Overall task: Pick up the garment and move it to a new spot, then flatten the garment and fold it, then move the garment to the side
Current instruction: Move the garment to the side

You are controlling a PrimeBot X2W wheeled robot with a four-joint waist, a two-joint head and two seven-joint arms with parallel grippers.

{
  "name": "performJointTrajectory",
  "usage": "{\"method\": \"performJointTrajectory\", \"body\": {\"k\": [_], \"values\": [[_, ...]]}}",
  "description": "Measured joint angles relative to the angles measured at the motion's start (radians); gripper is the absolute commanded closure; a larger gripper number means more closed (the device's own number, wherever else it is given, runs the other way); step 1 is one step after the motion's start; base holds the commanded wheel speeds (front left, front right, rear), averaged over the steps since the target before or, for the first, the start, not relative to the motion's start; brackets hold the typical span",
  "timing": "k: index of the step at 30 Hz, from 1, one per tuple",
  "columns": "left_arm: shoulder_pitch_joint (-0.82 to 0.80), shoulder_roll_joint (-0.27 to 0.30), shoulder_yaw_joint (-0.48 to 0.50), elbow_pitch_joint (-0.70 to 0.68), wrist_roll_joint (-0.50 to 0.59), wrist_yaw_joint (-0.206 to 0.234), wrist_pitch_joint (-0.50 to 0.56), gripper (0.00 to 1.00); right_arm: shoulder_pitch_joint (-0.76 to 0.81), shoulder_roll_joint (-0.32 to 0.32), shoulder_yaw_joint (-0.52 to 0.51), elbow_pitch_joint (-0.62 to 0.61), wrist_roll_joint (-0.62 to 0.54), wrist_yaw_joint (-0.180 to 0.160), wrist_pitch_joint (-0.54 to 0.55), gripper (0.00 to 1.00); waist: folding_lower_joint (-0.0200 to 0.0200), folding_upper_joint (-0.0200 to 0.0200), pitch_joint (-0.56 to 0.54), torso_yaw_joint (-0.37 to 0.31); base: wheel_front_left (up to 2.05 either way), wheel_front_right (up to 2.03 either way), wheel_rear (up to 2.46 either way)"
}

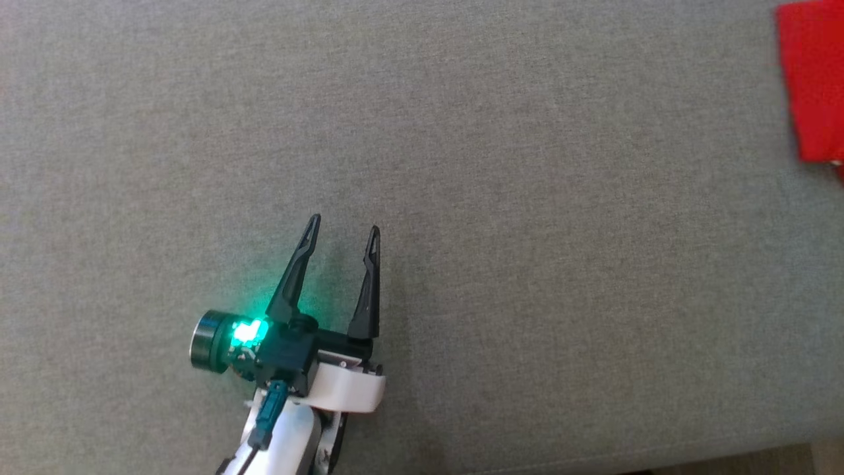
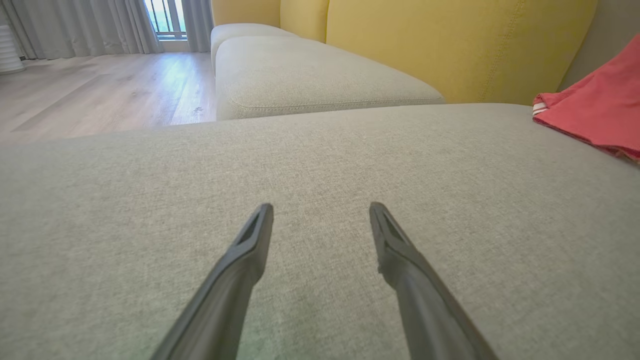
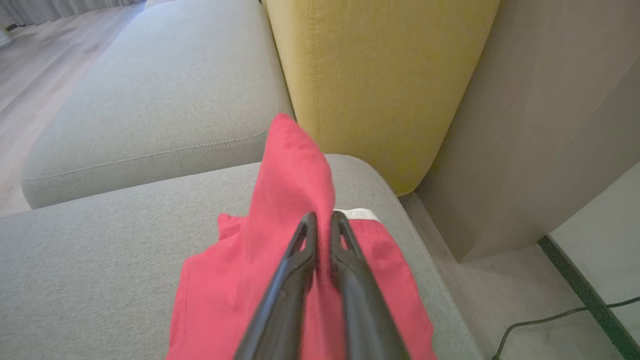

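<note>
Head view gives me the broad grey seat cushion (image 1: 527, 198), with the red garment (image 1: 814, 79) at its right end, near the yellow backrest (image 3: 380, 75). The cloth looks light and limp — I expect it to drape and sag, not slide. My right gripper (image 3: 324, 216) is pinched on a raised fold beside the white trim; I judge a hem or corner the surer hold. The left gripper (image 1: 345, 224) hovers spread and empty, well apart.
</note>
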Motion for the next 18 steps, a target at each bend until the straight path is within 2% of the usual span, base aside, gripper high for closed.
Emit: {"method": "performJointTrajectory", "body": {"k": [3, 5, 9, 10, 12, 18], "values": [[-0.001, 0.000, 0.004, 0.004, 0.000, -0.002, 0.000, 0.00, 0.000, 0.009, -0.007, -0.003, -0.037, 0.000, -0.023, 0.00, -0.0002, 0.0000, -0.016, 0.004, 0.00, 0.00, 0.00], [0.000, 0.000, 0.013, 0.012, -0.004, -0.002, 0.000, 0.00, 0.000, 0.039, -0.002, -0.019, -0.085, 0.000, -0.042, 0.00, -0.0002, 0.0000, -0.035, 0.007, 0.00, 0.00, 0.00], [0.006, -0.002, 0.021, 0.011, -0.034, -0.001, 0.000, 0.00, 0.007, 0.162, 0.058, -0.066, -0.180, 0.000, -0.078, 0.00, -0.0003, 0.0000, -0.092, 0.014, 0.00, 0.00, 0.00], [0.006, -0.002, 0.021, 0.011, -0.034, -0.001, 0.000, 0.00, 0.007, 0.162, 0.058, -0.066, -0.180, 0.000, -0.078, 0.00, -0.0003, 0.0000, -0.092, 0.014, 0.00, 0.00, 0.00], [0.023, -0.002, 0.024, 0.009, -0.051, -0.001, 0.000, 0.00, 0.019, 0.230, 0.103, -0.084, -0.224, 0.000, -0.101, 0.00, -0.0003, 0.0000, -0.129, 0.019, 0.00, 0.00, 0.00], [0.117, -0.003, 0.039, 0.004, -0.097, 0.007, 0.000, 0.00, 0.137, 0.417, 0.239, -0.097, -0.316, 0.000, -0.201, 0.00, -0.0005, 0.0001, -0.256, 0.045, 0.00, 0.00, 0.00]]}}
